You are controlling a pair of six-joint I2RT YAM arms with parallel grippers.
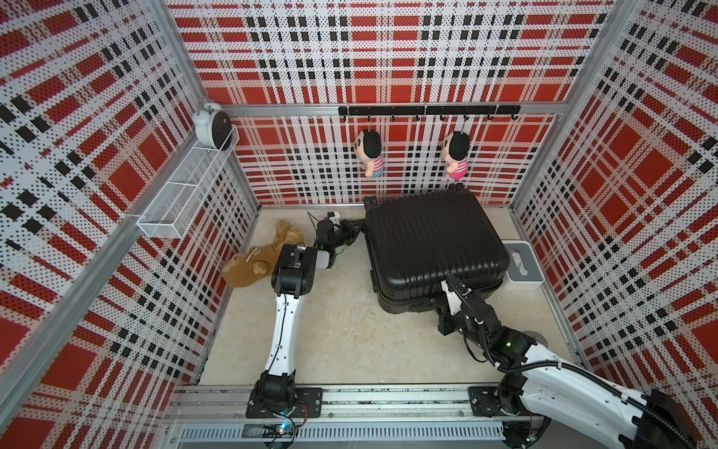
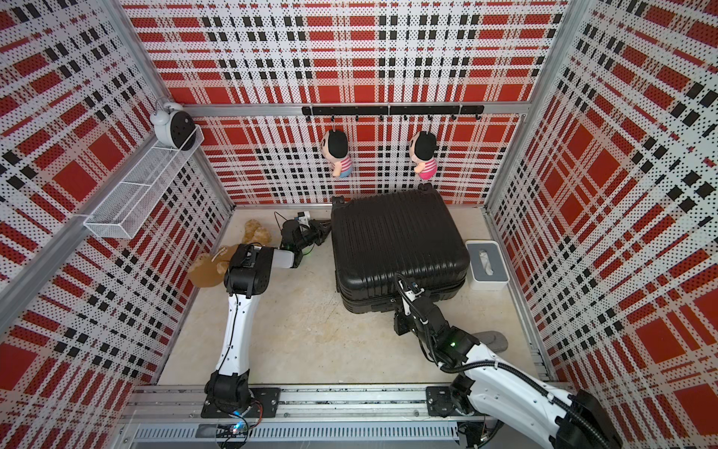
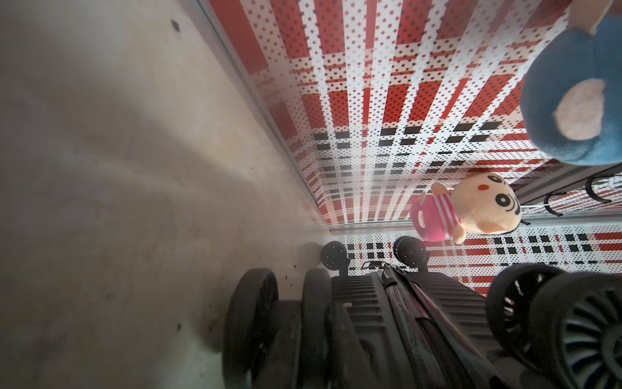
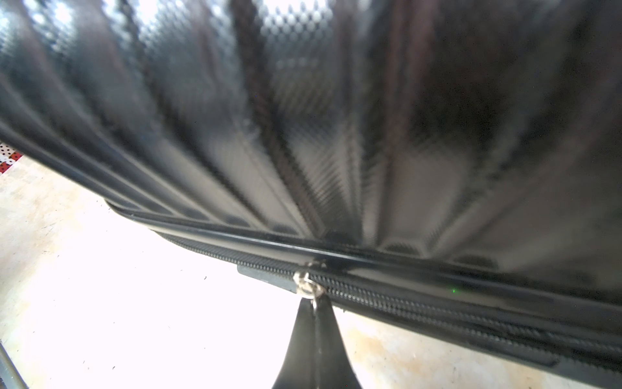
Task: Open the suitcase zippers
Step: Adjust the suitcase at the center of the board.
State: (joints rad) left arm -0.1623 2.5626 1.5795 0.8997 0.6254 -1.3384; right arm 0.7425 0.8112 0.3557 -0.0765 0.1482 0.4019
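Both top views show me the suitcase (image 1: 431,241) flat on the counter (image 1: 342,330), left tool (image 1: 353,227) at its wheeled end, grip unreadable; left wrist, wheels (image 3: 250,320) close up; right wrist, right tool (image 4: 314,308) clamped on the zipper pull (image 4: 307,285), zipper track (image 4: 437,303) stretching along the seam.

- The suitcase (image 4: 303,118) shell is smeared with blur in the right wrist view.
- The zipper pull (image 4: 306,284) disappears at its end between the pinched tips of the right gripper (image 4: 315,311).
- The left gripper (image 1: 356,228) is too dark in both top views to tell how its jaws stand.
- The blue plush (image 3: 572,101) is cut off by the edge of the left wrist view.
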